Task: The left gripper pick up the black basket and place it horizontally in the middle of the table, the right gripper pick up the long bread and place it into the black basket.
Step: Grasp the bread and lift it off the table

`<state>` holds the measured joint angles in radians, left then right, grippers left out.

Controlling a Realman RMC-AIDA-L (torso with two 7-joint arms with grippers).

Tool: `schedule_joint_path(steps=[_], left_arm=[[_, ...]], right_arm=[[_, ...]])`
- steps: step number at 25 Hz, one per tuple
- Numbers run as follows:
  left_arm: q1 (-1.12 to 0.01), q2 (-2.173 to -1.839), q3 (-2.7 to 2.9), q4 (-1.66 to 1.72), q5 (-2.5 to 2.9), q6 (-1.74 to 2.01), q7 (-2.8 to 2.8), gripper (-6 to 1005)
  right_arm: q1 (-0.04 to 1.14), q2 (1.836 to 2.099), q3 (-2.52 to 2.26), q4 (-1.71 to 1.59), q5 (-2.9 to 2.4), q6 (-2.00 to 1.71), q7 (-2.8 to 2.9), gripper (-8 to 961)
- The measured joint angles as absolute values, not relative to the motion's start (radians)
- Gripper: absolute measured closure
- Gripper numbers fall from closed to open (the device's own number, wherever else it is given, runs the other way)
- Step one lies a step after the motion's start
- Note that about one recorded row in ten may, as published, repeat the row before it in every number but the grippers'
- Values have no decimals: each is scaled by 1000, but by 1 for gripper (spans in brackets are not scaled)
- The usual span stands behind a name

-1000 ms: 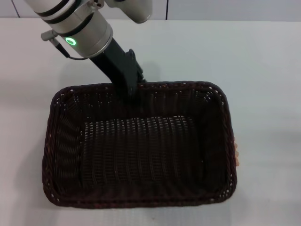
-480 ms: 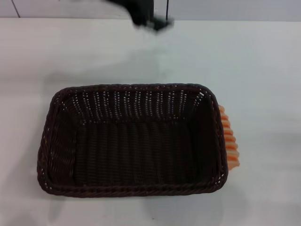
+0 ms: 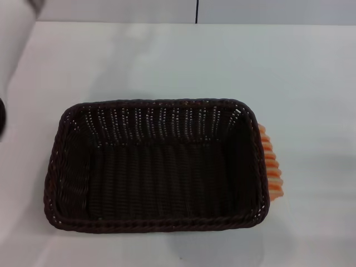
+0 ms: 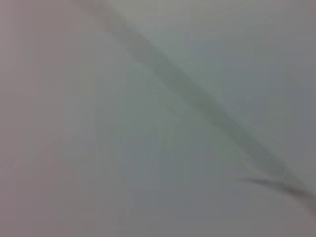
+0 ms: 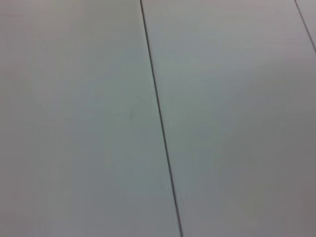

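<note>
The black basket (image 3: 156, 166) stands empty on the white table (image 3: 267, 67) in the head view, its long side across the view. The long bread (image 3: 271, 161) lies on the table against the basket's right end; only its orange-ridged edge shows past the rim. The left arm is a blurred pale shape at the far left edge, well clear of the basket, with a dark sliver of the left gripper (image 3: 1, 118) below it. The right gripper is out of view. Neither wrist view shows the basket or the bread.
The table's far edge meets a pale wall with a dark vertical seam (image 3: 196, 11). The right wrist view shows only pale panels with a dark seam (image 5: 160, 123). The left wrist view is a blurred grey surface.
The left arm let go of the basket's far rim, rose away and swung off to the left edge. The basket settled on the table, and more of the bread shows beside it.
</note>
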<state>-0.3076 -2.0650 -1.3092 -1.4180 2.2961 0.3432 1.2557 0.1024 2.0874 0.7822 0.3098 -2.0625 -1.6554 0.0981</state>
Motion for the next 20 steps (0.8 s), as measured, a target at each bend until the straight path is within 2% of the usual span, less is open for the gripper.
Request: schedule_joint_path(steps=[4, 7, 10, 12, 14, 15, 18, 20], left_arm=[[-250, -2062, -1292, -1223, 2468, 741, 812, 278], [-232, -2054, -1392, -1003, 2644, 876, 330, 264], [-266, -2056, -1514, -741, 2780, 988, -54, 264], [-302, -2059, -1571, -570, 2828, 1078, -231, 264], [-321, -2061, -1592, -456, 2836, 1135, -309, 264], [-323, -2061, -1594, -425, 2836, 1146, -313, 264], [-320, -2061, -1596, -379, 2837, 1162, -283, 264], [-316, -2061, -1602, -365, 2834, 1170, -261, 264]], right_arm=[[111, 2085, 752, 310, -2063, -1655, 98, 260], [114, 2083, 700, 318, -2064, -1657, 99, 260], [106, 2078, 661, 368, -2064, -1655, 100, 260], [91, 2065, 645, 427, -2065, -1644, 101, 261], [70, 2027, 625, 532, -2068, -1590, 102, 262], [59, 1988, 620, 614, -2071, -1526, 95, 262], [39, 1894, 624, 827, -2077, -1306, 50, 263], [24, 1846, 648, 947, -2077, -1166, 21, 264]])
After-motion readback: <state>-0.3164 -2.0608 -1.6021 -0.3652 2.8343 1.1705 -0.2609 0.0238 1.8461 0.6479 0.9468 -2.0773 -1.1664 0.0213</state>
